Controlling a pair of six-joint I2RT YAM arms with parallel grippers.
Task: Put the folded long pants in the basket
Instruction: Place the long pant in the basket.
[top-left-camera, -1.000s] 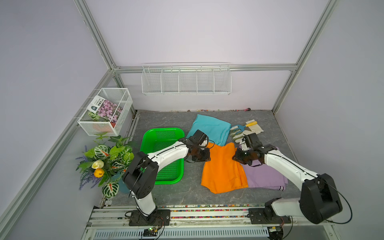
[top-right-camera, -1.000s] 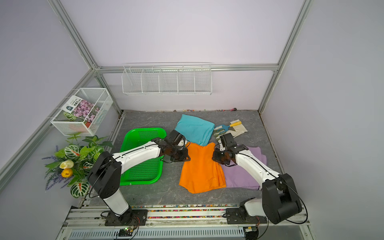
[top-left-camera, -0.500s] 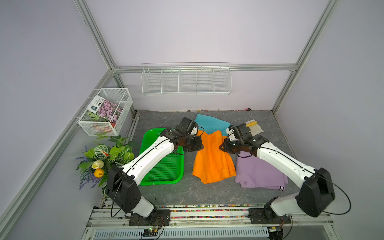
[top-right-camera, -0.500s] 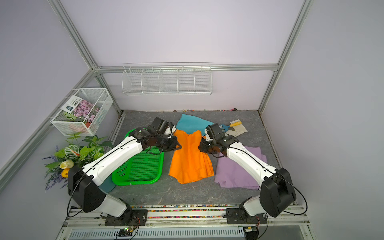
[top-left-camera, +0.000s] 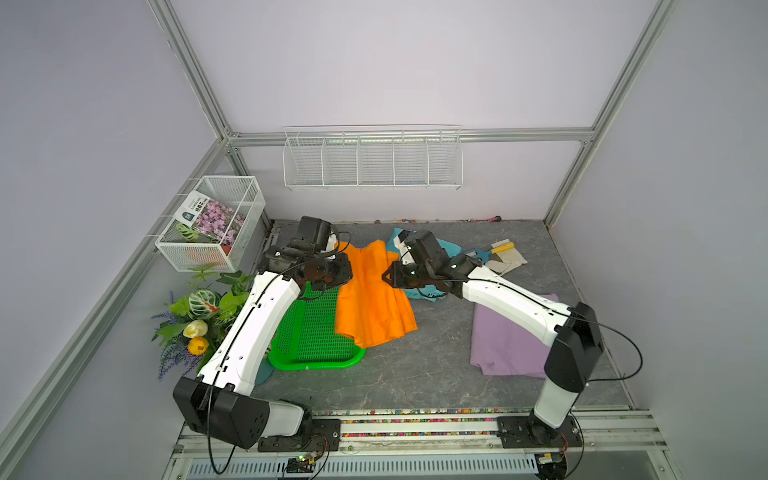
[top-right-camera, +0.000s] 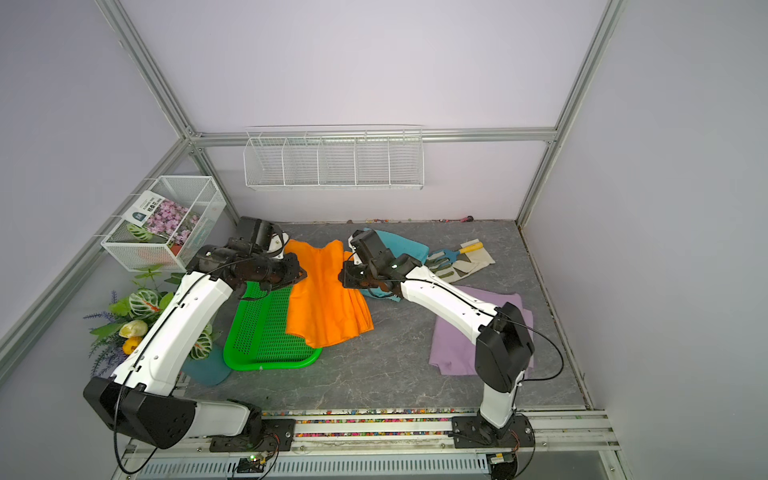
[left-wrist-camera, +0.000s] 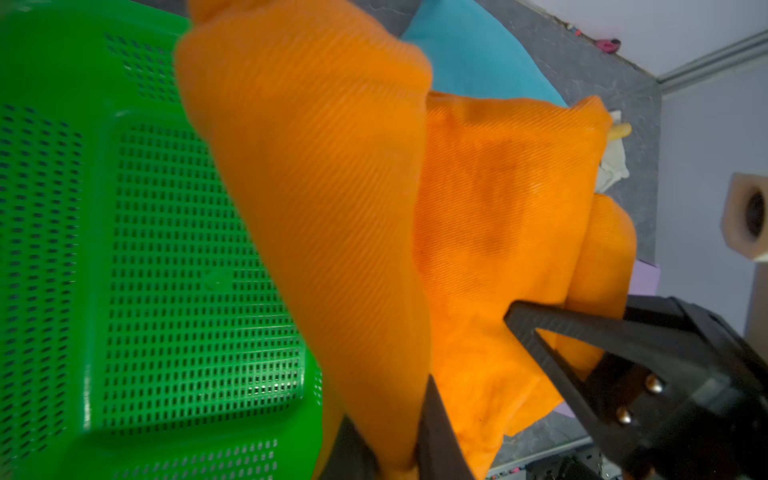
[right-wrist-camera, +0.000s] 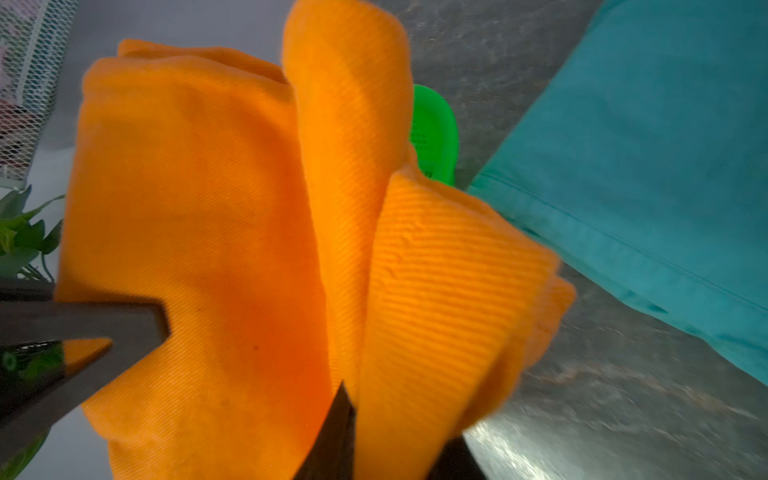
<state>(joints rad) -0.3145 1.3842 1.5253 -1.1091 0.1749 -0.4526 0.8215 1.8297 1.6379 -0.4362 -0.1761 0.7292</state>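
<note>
my left end effector (top-left-camera: 345, 269) and right end effector (top-left-camera: 390, 277) each pinched on folded orange cloth pants (top-left-camera: 370, 303), held up partly over bright green perforated plastic basket (top-left-camera: 316, 365), folded teal pants (top-right-camera: 408, 249), folded lilac pants (top-left-camera: 507, 349) flat on grey worktop (top-left-camera: 415, 374)

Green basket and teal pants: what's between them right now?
The orange pants hang between the basket and the teal pants; both top views show it.

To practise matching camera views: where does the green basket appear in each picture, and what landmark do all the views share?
Top view: basket left of centre, by the plant.
Top view: same place.
Left wrist: large and close, beside the orange pants.
Right wrist: only a green corner behind the pants.
Shared landmark: orange pants, overlapping the basket's edge.
</note>
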